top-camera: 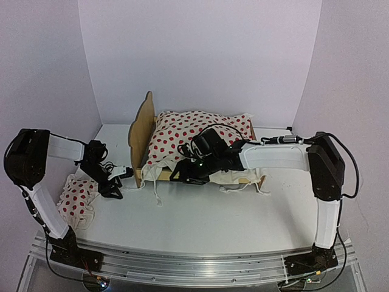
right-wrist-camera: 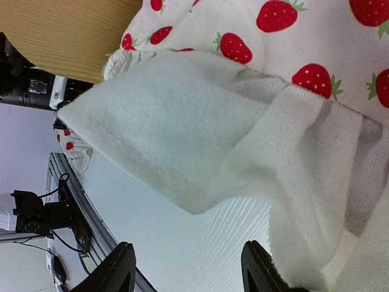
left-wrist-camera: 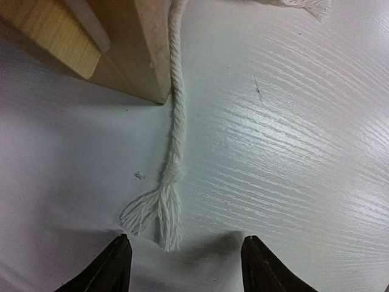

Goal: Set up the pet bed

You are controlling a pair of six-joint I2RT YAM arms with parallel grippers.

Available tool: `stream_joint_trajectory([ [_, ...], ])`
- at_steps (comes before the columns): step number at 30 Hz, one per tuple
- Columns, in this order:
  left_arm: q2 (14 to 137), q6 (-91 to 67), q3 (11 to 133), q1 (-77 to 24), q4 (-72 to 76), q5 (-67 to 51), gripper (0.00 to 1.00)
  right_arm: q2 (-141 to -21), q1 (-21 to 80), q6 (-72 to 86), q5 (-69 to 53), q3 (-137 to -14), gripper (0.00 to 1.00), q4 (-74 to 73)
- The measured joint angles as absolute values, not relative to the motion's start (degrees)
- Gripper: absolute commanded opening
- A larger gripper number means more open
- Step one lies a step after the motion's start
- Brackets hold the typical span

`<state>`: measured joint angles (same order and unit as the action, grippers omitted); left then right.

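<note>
The pet bed (top-camera: 141, 129) is a light plywood frame with a scalloped headboard on the left, standing mid-table. A cream cloth with red strawberry print (top-camera: 197, 131) is draped over it, hiding the mattress. My left gripper (top-camera: 117, 187) is open, low over the table by the bed's front-left leg (left-wrist-camera: 146, 55). A white twisted cord with a frayed tassel (left-wrist-camera: 159, 207) lies loose just ahead of its tips (left-wrist-camera: 185, 255). My right gripper (top-camera: 180, 175) is open at the bed's front side. The cloth's cream underside flap (right-wrist-camera: 182, 140) hangs ahead of its empty jaws (right-wrist-camera: 188, 261).
A small red-dotted pillow (top-camera: 76, 198) lies on the table (top-camera: 213, 219) at the left, beside the left arm. More cords (top-camera: 243, 187) trail off the cloth onto the table in front of the bed. White walls enclose the back and sides.
</note>
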<state>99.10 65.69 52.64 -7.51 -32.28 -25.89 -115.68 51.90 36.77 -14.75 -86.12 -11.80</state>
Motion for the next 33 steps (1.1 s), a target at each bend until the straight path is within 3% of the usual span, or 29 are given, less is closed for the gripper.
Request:
stream_joint_trajectory([
  [3,99.48,65.47,52.66,-8.07,-30.77,-24.91,0.48,-114.52,51.9,36.54,-14.22,-85.72,0.59,-11.8],
  [9,99.72,64.25,52.68,-9.52,-27.31,-23.04,0.01,-113.65,51.9,35.95,-13.52,-85.56,0.59,-11.85],
  [19,96.79,62.34,52.31,-9.82,-28.55,-22.75,0.0,-113.65,51.9,35.07,-13.28,-85.62,0.59,-12.03],
  [28,75.78,62.0,57.18,-9.83,-41.33,-35.15,0.0,-113.79,51.9,42.54,-14.27,-95.05,0.58,-13.76],
  [33,68.4,57.32,61.75,-11.36,-41.44,-43.37,0.0,-114.09,52.1,48.92,-16.37,-100.67,0.59,-9.64],
])
